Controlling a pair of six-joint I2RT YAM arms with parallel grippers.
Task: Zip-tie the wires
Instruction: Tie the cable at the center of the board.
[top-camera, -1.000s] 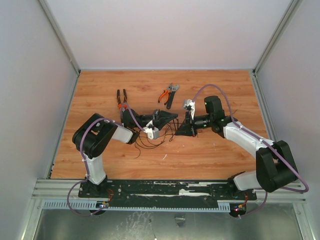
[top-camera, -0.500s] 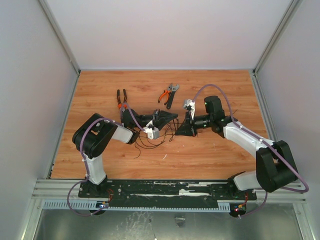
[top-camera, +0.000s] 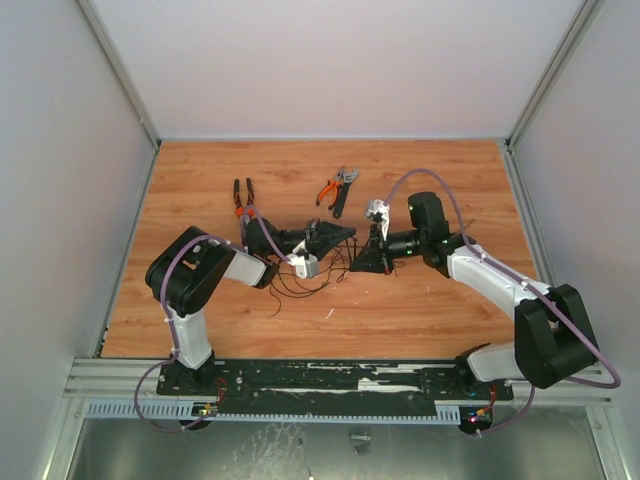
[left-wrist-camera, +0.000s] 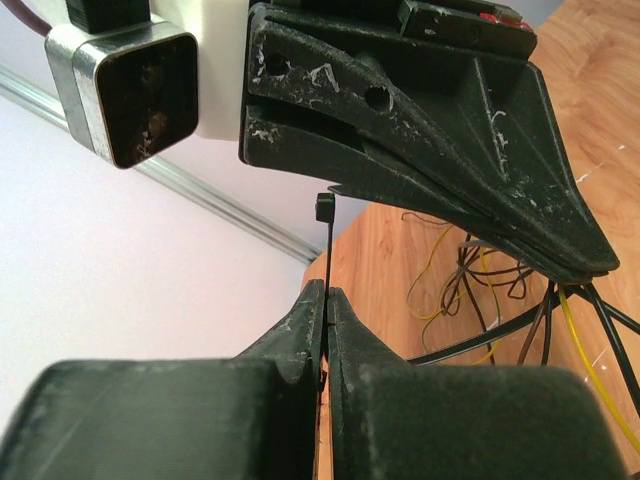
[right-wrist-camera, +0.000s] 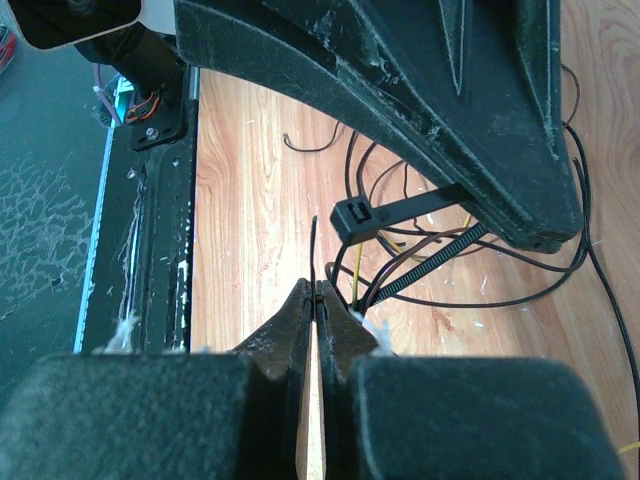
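Observation:
My left gripper (top-camera: 348, 232) and right gripper (top-camera: 358, 264) meet tip to tip over the loose black-brown wires (top-camera: 305, 282) in the middle of the table. In the left wrist view the left gripper (left-wrist-camera: 326, 292) is shut on the thin black zip tie (left-wrist-camera: 326, 245), its square head just above the jaws. In the right wrist view the right gripper (right-wrist-camera: 315, 285) is shut on the zip tie's thin tail end. The zip tie's head (right-wrist-camera: 352, 217) sits just right of the tail tip, and its ribbed strap (right-wrist-camera: 432, 260) runs down among the wires (right-wrist-camera: 520, 290).
Long-nose pliers (top-camera: 243, 200) lie at the back left. Orange-handled cutters (top-camera: 328, 189) and a black tool (top-camera: 342, 200) lie behind the grippers. A few yellow strands (left-wrist-camera: 440, 290) lie among the wires. The metal rail (top-camera: 340, 378) runs along the near edge.
The right arm has shifted very slightly. Both grippers stay shut in the same place over the wires.

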